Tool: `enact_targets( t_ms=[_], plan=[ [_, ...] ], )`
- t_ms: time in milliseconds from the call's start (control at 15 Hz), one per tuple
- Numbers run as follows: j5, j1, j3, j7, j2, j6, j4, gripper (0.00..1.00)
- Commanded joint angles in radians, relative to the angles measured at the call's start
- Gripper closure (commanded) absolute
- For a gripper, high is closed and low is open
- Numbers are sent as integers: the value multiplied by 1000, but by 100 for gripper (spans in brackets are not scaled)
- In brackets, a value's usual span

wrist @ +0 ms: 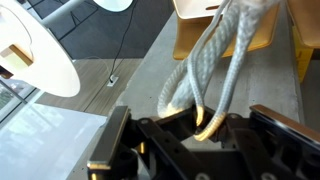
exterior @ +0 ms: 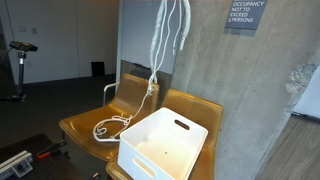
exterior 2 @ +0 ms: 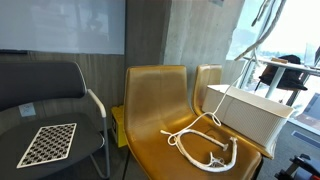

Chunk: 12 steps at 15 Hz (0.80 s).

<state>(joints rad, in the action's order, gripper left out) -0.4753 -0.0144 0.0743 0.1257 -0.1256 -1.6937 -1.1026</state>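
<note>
Both exterior views faced the yellow chairs [exterior: 130,92] at mid-range from opposite ends of the row, sharing rope [exterior: 108,128] and white bin [exterior: 165,145]. Wrist view looked close along the rope.

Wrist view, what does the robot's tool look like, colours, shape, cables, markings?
The tool is matte black and blocky, with flat, angular parts and a pale grey edge on one side. Amber glints show near its middle. No markings or cables of its own show; the only cord at the tool is the white rope. The arm is out of view.
</note>
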Motion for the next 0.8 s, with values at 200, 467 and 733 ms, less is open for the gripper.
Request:
enact_targets(
  t_ms=[200, 467, 733],
  plan=[
    [104, 146, 73, -203, -156, 117, 362, 100],
    [257, 281, 101, -302, -289, 80, 453, 100],
    [359, 367, 69, -311, -400, 25, 410, 100]
  ],
)
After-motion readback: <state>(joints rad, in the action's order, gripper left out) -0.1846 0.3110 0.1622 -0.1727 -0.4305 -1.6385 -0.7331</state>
